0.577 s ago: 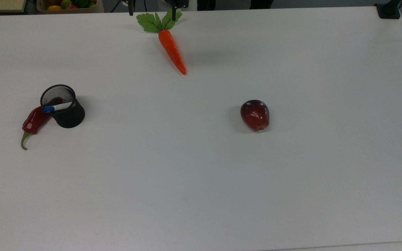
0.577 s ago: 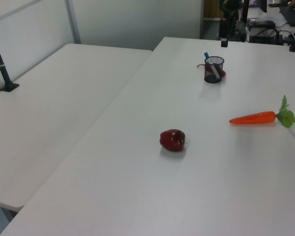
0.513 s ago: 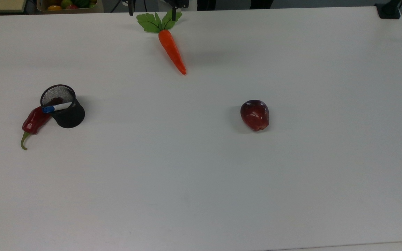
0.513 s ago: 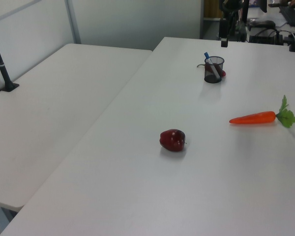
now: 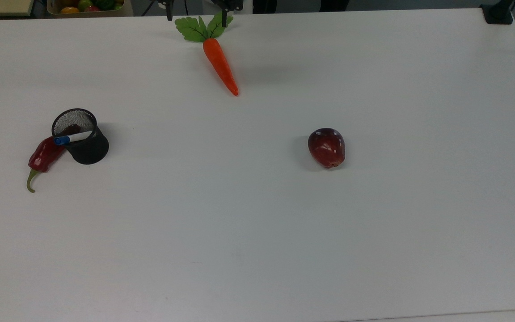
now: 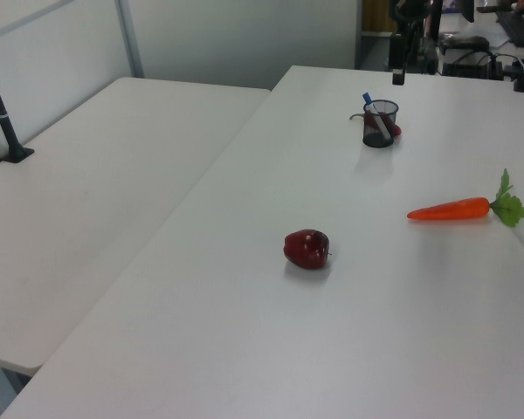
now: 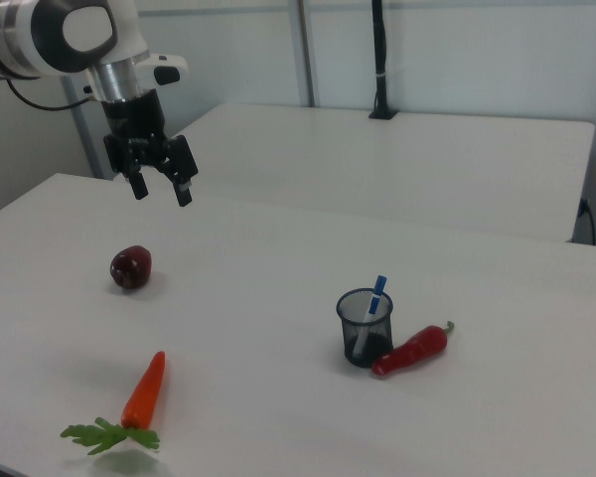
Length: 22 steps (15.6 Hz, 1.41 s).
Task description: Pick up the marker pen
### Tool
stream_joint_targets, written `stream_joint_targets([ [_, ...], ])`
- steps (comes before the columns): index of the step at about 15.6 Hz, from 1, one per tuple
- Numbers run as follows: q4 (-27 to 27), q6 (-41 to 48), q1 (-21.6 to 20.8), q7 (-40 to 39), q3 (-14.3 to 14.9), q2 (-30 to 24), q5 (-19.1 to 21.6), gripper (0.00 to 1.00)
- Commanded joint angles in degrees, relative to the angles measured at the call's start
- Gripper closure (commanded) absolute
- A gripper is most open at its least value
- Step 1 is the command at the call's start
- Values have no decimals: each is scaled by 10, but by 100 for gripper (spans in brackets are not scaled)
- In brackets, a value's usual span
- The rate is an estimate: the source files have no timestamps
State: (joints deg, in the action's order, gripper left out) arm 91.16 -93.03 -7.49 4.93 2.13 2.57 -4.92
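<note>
The marker pen (image 5: 73, 137), white with a blue cap, leans inside a black mesh cup (image 5: 88, 151) at the top view's left, cap end up over the rim. In the right view the marker pen (image 7: 374, 299) sticks out of the cup (image 7: 363, 336) at mid-right. The left view shows the marker pen (image 6: 372, 112) in the cup (image 6: 378, 133) far back. My gripper (image 7: 160, 190) hangs open and holding nothing high over the table at the right view's upper left, far from the cup. Its dark fingertips (image 5: 168, 14) show at the top view's upper edge, above the carrot's leaves.
A red chili pepper (image 5: 43, 156) lies against the cup. An orange carrot (image 5: 220, 66) lies under the gripper and a dark red apple (image 5: 327, 147) sits mid-table. A box of fruit (image 5: 85, 6) stands off the table at the back left. A second table (image 6: 87, 201) adjoins.
</note>
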Motion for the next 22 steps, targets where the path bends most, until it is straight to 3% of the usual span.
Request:
stream_joint_targets([
  [1, 10, -7, 22, -18, 5, -10, 9, 0],
  [9, 11, -69, 117, -68, 11, 18, 8, 0],
  [17, 11, -256, 193, -67, 11, 106, 3, 0],
  [22, 13, -368, 213, -68, 11, 158, 2, 0],
])
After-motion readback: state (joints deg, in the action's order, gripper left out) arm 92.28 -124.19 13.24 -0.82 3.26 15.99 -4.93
